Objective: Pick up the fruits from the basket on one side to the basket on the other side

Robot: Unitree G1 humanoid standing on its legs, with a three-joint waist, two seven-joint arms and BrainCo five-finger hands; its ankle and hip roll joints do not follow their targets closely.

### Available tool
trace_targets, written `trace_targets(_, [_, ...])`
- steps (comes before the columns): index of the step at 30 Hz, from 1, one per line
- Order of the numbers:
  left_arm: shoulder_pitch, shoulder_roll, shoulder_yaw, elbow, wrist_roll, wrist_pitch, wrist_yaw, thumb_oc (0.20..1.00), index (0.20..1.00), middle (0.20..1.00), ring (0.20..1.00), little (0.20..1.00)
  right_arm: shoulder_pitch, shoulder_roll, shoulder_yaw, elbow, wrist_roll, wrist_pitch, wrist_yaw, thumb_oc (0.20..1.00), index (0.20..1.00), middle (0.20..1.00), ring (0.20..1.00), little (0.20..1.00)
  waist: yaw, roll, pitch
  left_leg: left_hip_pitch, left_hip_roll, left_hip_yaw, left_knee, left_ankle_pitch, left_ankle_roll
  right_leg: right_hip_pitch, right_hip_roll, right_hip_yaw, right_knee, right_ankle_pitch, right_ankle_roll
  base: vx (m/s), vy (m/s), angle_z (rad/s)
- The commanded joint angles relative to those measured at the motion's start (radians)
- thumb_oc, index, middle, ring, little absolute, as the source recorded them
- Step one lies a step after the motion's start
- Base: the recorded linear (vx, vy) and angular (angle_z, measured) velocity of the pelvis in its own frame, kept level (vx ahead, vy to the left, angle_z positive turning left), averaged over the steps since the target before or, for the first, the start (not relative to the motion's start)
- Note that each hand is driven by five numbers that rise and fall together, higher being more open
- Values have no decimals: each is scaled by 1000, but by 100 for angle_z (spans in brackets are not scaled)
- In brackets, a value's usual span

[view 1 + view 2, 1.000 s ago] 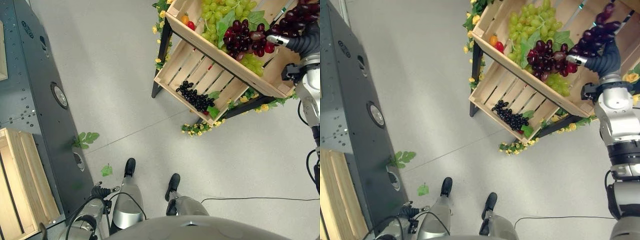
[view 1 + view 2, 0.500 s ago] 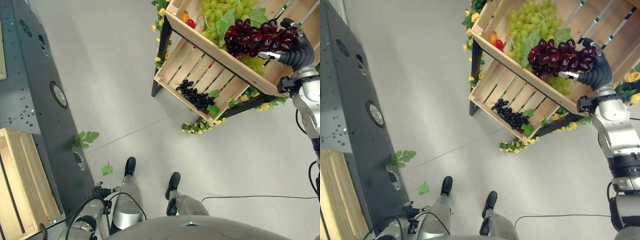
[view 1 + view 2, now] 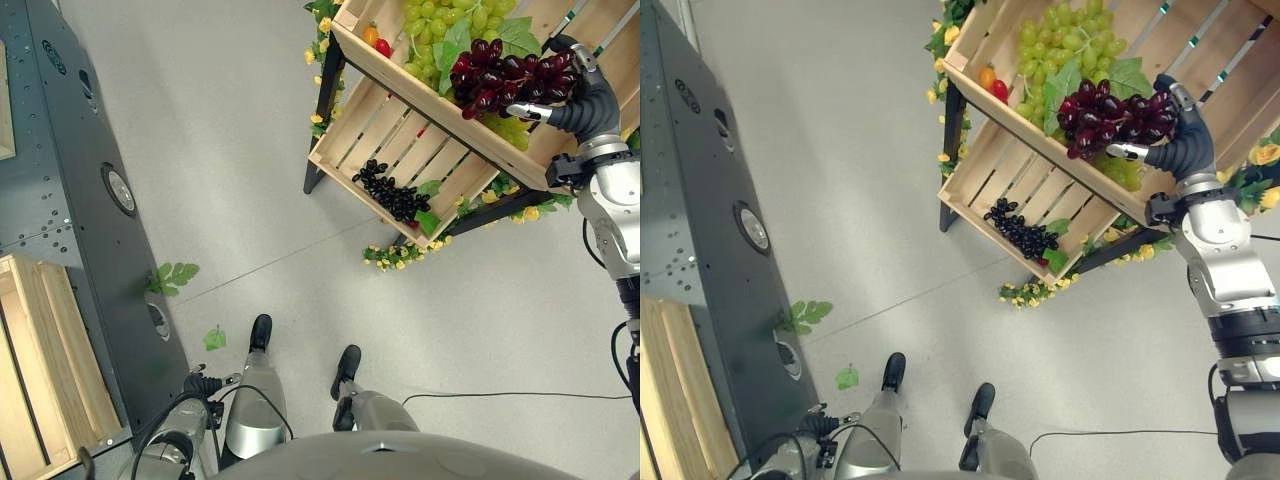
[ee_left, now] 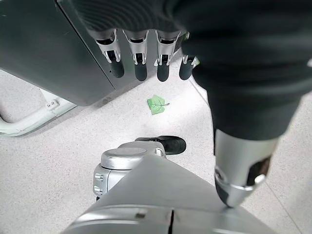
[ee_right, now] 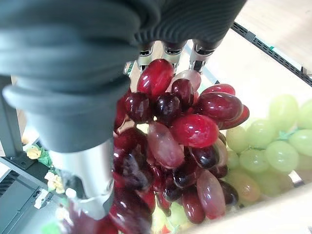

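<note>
Since 1 second ago the right hand (image 3: 1175, 135) has drawn the red grape bunch (image 3: 1110, 115) down toward the front edge of the upper crate (image 3: 1025, 125), where green grapes (image 3: 435, 35) lie just beyond its fingers. Its fingers and thumb stand open against the bunch. Relaxed and holding nothing, the left hand (image 4: 146, 53) hangs idle.

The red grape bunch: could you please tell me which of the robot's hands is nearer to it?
Right. The right hand touches the red grape bunch over the upper crate. The left hand hangs open beside the robot's leg, far away.
</note>
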State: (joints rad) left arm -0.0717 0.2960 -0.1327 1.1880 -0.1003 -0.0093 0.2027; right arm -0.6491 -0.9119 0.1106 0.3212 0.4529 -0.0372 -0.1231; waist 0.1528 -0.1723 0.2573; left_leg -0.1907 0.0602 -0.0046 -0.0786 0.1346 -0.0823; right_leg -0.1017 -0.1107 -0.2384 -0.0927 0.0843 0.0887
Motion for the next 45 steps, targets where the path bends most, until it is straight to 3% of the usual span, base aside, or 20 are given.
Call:
trace_targets(1, [-22, 17, -45, 58, -8, -2, 10, 1000, 1000, 1000, 1000, 1000, -247, -95, 113, 122, 27, -34, -71, 1000, 1000, 1000, 1000, 1000, 7, -9, -34, 0, -13, -6, 0, -74, 11, -22, -23, 7, 5, -30, 69, 0, 0, 0])
trace_targets(4, [-23, 14, -39, 63, -15, -1, 10, 1000, 1000, 1000, 1000, 1000, -271, -113, 152, 106, 34, -25, -48, 1000, 1000, 1000, 1000, 1000, 1, -11, -33, 1, -11, -5, 0, -72, 10, -22, -21, 10, 5, -29, 68, 0, 0, 0])
trace_targets(10, [-19, 4, -16, 60, -8, 2, -2, 1000, 1000, 1000, 1000, 1000, -71, -108, 39, -95, -9, -31, 2, 1000, 1000, 1000, 1000, 1000, -8, -12, -36, -1, -11, -12, -2, -74, 11, -19, -22, 1, 5, -33, 69, 0, 0, 0])
trace_targets(18, [-18, 4, -8, 49, 9, 1, -3, 1000, 1000, 1000, 1000, 1000, 38, -76, -46, -199, -8, -48, 15, 1000, 1000, 1000, 1000, 1000, -13, -11, -43, 4, -12, -10, -2, -76, 12, -19, -23, 3, 5, -33, 70, 0, 0, 0])
trace_targets(27, [-15, -6, 37, 41, 45, 9, -2, 1000, 1000, 1000, 1000, 1000, 293, 85, -218, -367, -59, -64, 29, 1000, 1000, 1000, 1000, 1000, -26, -10, -56, 9, -14, -11, -1, -81, 13, -11, -26, 3, 5, -34, 72, 0, 0, 0])
trace_targets(33, [-17, -7, 42, 44, 93, 15, -10, 1000, 1000, 1000, 1000, 1000, 408, 180, -266, -464, -82, -78, 57, 1000, 1000, 1000, 1000, 1000, -41, -8, -70, 21, -16, -5, 0, -86, 15, -2, -26, 4, 5, -36, 72, 0, 0, 0])
trace_targets(45, [-35, -5, 46, 2, 116, 3, -6, 1000, 1000, 1000, 1000, 1000, 551, 260, -353, -577, -83, -99, 81, 1000, 1000, 1000, 1000, 1000, -73, -4, -97, 37, -23, 1, -1, -94, 18, 10, -33, 12, 5, -36, 77, 1, 4, -1])
